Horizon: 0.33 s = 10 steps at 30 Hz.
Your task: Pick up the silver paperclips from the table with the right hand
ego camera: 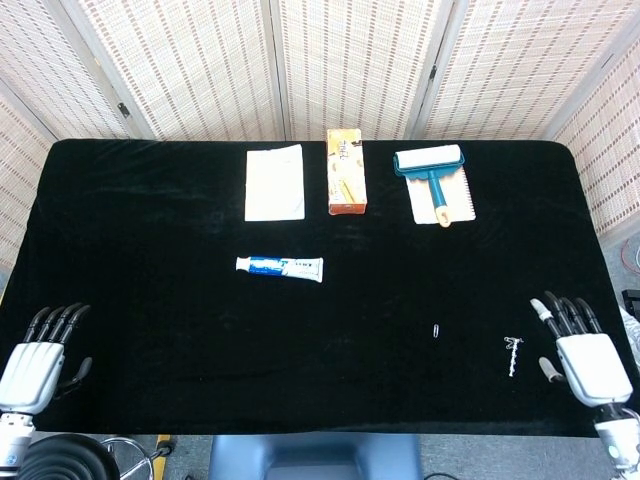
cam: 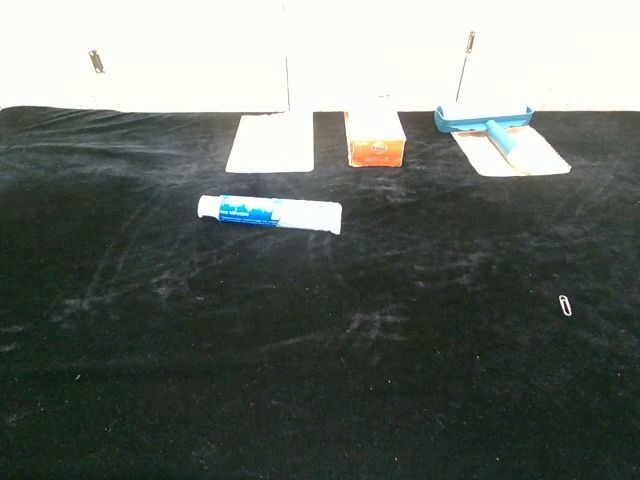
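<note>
A small clump of silver paperclips [ego camera: 513,356] lies on the black surface [ego camera: 160,300] near the front right edge, just left of the right hand [ego camera: 583,350] and apart from its fingers [ego camera: 562,312], which are spread and hold nothing. One single paperclip [ego camera: 436,330] lies further left; the left hand [ego camera: 38,352] hovers over the near left corner, fingers extended and empty.

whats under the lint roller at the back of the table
The blue lint roller lies on a white sheet with a toothed right edge, on the black table. Whatever sits under the roller head and handle is covered, so it cannot be told.
</note>
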{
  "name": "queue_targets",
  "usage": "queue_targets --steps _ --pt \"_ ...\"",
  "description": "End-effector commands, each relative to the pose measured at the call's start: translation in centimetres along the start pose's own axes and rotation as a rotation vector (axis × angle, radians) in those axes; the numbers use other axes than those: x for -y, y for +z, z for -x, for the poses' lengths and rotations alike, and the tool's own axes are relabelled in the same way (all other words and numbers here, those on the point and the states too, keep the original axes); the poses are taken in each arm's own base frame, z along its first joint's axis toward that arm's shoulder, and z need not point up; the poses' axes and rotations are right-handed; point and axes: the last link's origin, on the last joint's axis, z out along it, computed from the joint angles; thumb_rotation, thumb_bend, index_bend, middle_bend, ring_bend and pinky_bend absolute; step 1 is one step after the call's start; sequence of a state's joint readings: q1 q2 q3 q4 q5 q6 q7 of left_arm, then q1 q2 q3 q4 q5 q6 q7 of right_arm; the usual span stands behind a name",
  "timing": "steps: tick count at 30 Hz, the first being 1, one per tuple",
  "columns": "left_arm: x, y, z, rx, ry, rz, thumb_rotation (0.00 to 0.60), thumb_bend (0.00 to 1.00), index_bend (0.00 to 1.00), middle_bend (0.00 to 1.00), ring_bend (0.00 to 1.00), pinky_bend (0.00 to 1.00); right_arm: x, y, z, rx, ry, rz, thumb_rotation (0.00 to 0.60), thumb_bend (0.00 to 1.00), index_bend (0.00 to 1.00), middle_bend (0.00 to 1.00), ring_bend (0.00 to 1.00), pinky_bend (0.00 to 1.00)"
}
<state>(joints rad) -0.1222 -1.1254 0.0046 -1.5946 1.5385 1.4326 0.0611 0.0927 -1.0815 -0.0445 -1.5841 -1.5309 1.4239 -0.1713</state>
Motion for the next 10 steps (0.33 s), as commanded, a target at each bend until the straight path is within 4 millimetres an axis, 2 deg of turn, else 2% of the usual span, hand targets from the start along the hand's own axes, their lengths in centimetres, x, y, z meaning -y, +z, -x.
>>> queue_targets --steps 1,4,10 --pt "-0.11 -0.23 -0.07 -0.006 0.002 0.005 0.600 0.47 0.00 0.11 0.10 0.08 0.12 -2.60 -0.76 -0.036 0.021 0.038 0.600 0.33 0.00 0.00 0.00 0.00" --pt "-0.35 -0.53 -0.13 -0.013 0.003 0.016 0.600 0.47 0.00 0.11 0.10 0.08 -0.16 -3.37 -0.40 -0.034 0.023 0.048 0.600 0.33 0.00 0.00 0.00 0.00" --pt "-0.68 -0.89 -0.27 -0.027 0.006 0.030 0.600 0.47 0.00 0.11 0.10 0.08 -0.02 -3.28 -0.37 -0.023 0.046 0.024 0.600 0.32 0.00 0.00 0.00 0.00"
